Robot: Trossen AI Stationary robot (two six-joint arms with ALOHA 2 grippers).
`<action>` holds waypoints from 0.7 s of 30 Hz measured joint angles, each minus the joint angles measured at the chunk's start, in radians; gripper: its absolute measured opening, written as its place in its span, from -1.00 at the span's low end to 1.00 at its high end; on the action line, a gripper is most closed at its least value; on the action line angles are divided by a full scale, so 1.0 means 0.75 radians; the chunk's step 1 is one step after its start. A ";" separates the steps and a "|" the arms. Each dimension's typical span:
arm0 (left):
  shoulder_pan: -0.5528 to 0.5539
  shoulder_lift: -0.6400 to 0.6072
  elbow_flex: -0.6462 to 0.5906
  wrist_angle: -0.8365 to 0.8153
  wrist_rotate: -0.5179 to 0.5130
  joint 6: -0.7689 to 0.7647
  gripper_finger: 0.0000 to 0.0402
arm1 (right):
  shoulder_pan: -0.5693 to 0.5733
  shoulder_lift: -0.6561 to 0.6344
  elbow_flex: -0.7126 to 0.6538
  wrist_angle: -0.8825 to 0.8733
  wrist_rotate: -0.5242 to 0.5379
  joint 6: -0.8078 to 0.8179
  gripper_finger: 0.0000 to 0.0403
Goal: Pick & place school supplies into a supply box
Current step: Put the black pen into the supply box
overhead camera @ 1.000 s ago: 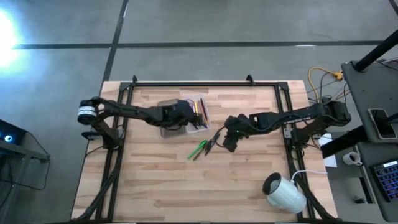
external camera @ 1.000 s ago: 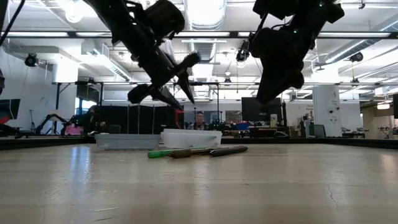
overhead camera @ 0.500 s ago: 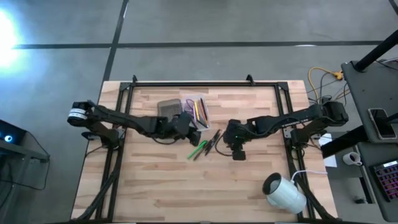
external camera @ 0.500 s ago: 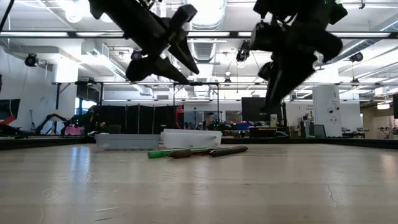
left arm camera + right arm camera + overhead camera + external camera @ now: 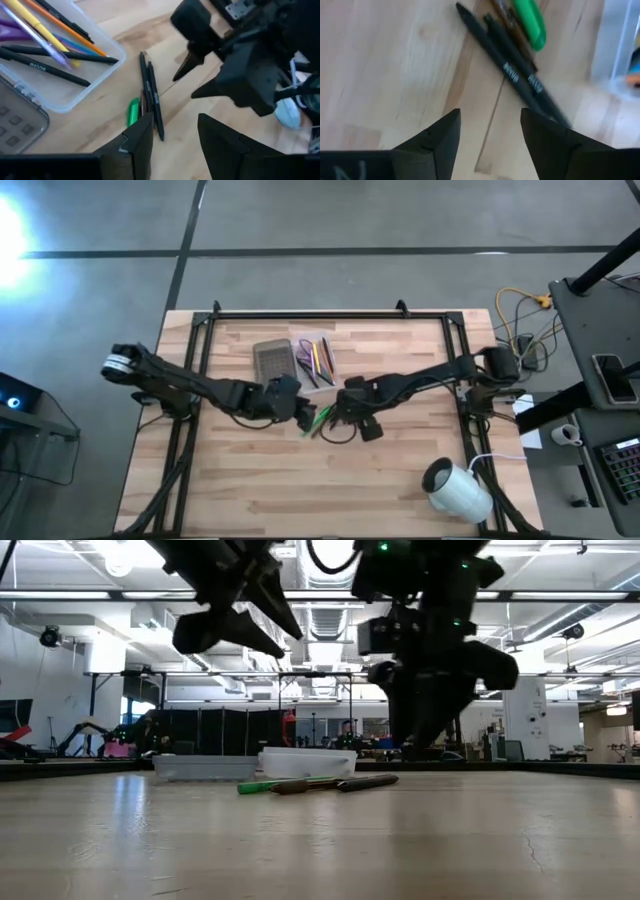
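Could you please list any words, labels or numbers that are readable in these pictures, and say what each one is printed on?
None can be read with certainty.
White print on a black pen in the supply box: too blurred to read.
White print on the two black pens lying on the table: too blurred to read.
Both grippers, left and right, carry no readable marking.

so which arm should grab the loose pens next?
Probably right. The right gripper hangs with jaws open directly over the loose pens beside the supply box. The left gripper is also open and near, but sits off to their side.
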 joint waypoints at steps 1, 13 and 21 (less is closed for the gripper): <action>-0.008 -0.010 0.000 -0.005 -0.012 -0.010 -0.31 | -0.001 0.013 0.019 -0.001 -0.002 -0.021 -0.02; -0.071 -0.061 0.001 -0.004 -0.128 -0.039 -0.31 | -0.004 0.104 0.037 0.005 -0.046 -0.128 -0.16; -0.094 -0.070 0.001 -0.007 -0.156 -0.037 -0.31 | -0.007 0.108 0.042 0.046 -0.045 -0.168 -0.22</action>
